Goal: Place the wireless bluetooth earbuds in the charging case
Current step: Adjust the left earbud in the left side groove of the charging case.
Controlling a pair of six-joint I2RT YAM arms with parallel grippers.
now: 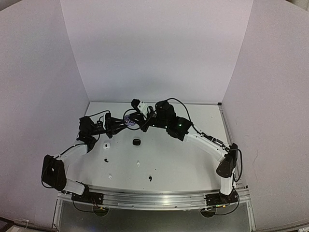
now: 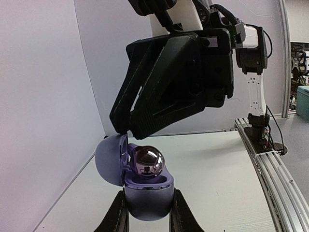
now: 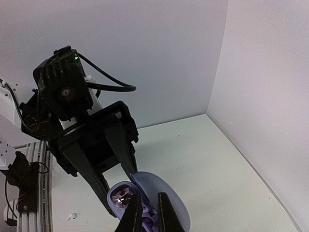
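Currently left gripper (image 2: 147,215) clamps the open lilac charging case (image 2: 147,195); silvery earbud (image 2: 147,162) sits proud inside; right gripper (image 2: 126,129) just above, jaws nearly together, contents unclear. Seating step; next probably needs gentle downward press.

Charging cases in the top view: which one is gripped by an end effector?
The lilac case, held open-lidded in the left end effector with a silvery earbud inside. The black case and white case lie loose.

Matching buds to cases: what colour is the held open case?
A lavender pebble-shaped plastic case; left wrist view.
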